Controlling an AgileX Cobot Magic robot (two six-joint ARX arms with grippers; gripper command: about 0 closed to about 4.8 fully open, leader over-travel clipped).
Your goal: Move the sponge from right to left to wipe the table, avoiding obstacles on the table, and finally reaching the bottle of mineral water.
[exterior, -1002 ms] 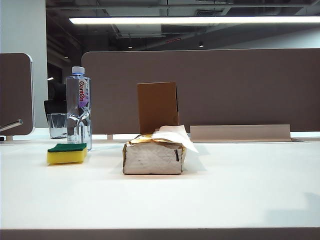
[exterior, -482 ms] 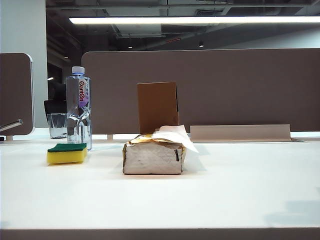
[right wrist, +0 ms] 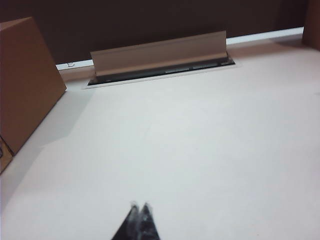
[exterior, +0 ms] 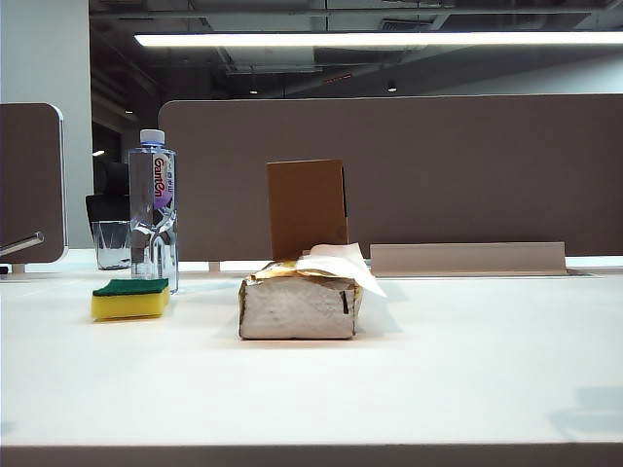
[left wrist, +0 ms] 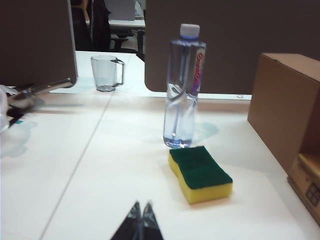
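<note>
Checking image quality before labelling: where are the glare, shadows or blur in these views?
Exterior view: the ceiling strip light is blown out, and the tissue pack is sharp. Left wrist view: mildly soft, with a faint shadow beside the bottle. Right wrist view: the shut right tool is blurred.

Sponge parked beside the water bottle

The yellow, green-topped sponge (exterior: 130, 299) lies flat on the white table (exterior: 467, 370), just at 7 o'clock of the upright bottle of mineral water (exterior: 153, 206); tissue pack (exterior: 300, 304) and cardboard box (exterior: 307, 206) stand at 3 o'clock.
</note>
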